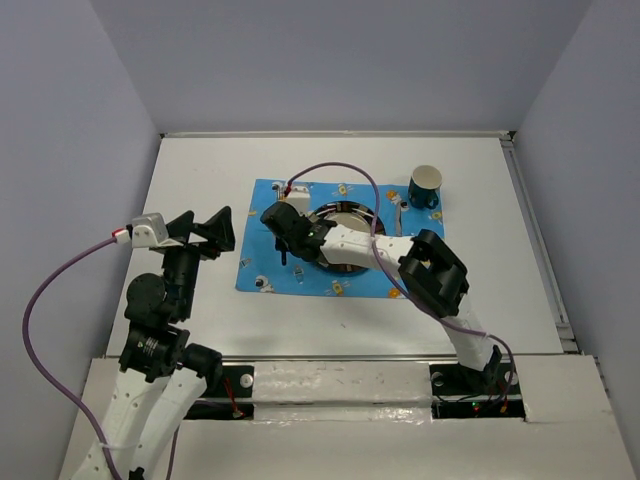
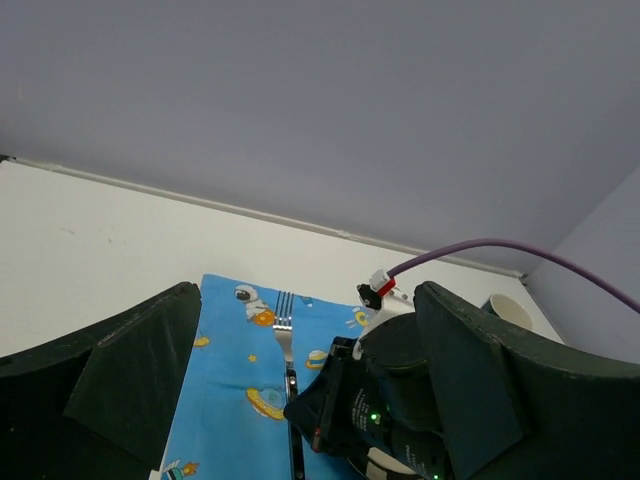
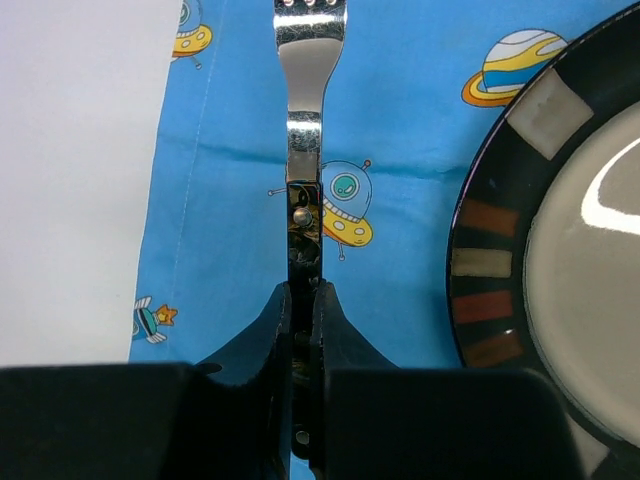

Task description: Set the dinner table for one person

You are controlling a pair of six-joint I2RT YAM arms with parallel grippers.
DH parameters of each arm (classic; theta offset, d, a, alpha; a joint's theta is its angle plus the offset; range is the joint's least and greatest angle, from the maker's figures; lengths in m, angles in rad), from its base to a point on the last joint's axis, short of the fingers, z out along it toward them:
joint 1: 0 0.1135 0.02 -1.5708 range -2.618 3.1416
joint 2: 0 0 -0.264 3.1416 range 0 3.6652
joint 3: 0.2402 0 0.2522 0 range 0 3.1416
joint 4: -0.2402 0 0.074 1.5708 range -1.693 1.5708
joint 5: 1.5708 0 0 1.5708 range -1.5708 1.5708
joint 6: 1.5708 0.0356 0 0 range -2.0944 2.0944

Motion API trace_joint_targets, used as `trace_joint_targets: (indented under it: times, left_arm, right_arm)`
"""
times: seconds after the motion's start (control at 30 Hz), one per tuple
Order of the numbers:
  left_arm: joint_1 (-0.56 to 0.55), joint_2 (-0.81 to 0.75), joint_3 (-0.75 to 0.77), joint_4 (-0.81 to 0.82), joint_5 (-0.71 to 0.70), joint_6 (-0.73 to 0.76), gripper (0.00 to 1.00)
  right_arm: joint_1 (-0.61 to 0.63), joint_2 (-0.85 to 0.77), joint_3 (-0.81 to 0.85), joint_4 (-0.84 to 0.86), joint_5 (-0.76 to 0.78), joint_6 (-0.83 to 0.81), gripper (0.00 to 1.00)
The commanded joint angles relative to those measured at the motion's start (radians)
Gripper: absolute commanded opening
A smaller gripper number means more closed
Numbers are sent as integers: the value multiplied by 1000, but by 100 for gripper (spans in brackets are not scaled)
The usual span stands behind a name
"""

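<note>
Right gripper (image 3: pixel 303 295) clenched on fork (image 3: pixel 305 120) handle, blue space-print mat (image 3: pixel 230 150) beneath, plate (image 3: pixel 490 260) beside, left gripper (image 1: pixel 207 230) spread wide

The right gripper (image 3: pixel 303 300) has its two dark fingers pressed together on the black handle of a fork (image 3: pixel 305 120). The fork is held just above a blue mat (image 3: pixel 410 150) with planets and small aliens. At the right is a plate (image 3: pixel 485 265) with a dark rim and coloured patches; at the left, the white dinner table (image 3: pixel 70 180).
</note>
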Motion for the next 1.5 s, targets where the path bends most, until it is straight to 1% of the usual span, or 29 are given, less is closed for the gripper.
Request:
trace_joint_targets:
  times: [0.0, 0.23, 0.43, 0.8, 0.93, 1.0, 1.03, 1.07, 1.1, 1.13, 1.2, 1.23, 1.27, 1.33, 1.37, 1.43, 1.47]
  left_arm:
    - [-18, 8, 27, 45, 13, -1, 99]
    - [-26, 3, 27, 47, 21, -1, 99]
    - [-26, 11, 24, 50, 27, -1, 99]
    - [-26, 25, 25, 50, 28, 4, 99]
    - [-26, 31, 25, 51, 27, 6, 99]
    - [-26, 31, 25, 51, 27, 7, 99]
    - [-26, 34, 25, 50, 27, 7, 99]
    - [-26, 35, 25, 51, 28, 7, 99]
    - [-25, 36, 25, 51, 30, 7, 99]
    - [-26, 37, 25, 51, 30, 6, 99]
    - [-23, 39, 25, 51, 30, 7, 99]
    - [-22, 37, 25, 53, 28, 7, 99]
    - [-20, 37, 25, 51, 28, 7, 99]
    - [-17, 32, 25, 51, 25, 7, 99]
    - [-15, 23, 24, 53, 22, 7, 99]
    - [-14, 17, 22, 56, 14, 9, 99]
    - [-14, 13, 21, 56, 4, 12, 99]
  right_arm:
    - [-4, 7, 63, 43, 82, 154, 0]
    - [-4, 51, 48, 45, 92, 237, 0]
    - [-13, 92, 63, 42, 85, 226, 0]
    - [-22, 119, 82, 43, 92, 174, 0]
    - [-31, 139, 92, 40, 85, 171, 6]
    - [-31, 146, 99, 42, 83, 162, 10]
    - [-31, 151, 100, 42, 83, 159, 15]
    - [-31, 151, 102, 42, 81, 157, 30]
    - [-31, 146, 100, 40, 81, 153, 49]
    - [-31, 146, 100, 40, 78, 148, 56]
    - [-31, 142, 102, 40, 63, 128, 61]
    - [-31, 128, 99, 42, 48, 125, 66]
    - [-31, 117, 97, 45, 34, 118, 67]
    - [-31, 87, 99, 65, -7, 21, 69]
    - [-31, 35, 94, 94, -36, -58, 71]
    - [-31, -40, 62, 140, -32, -125, 72]
    - [-19, -131, -2, 198, -17, -181, 75]
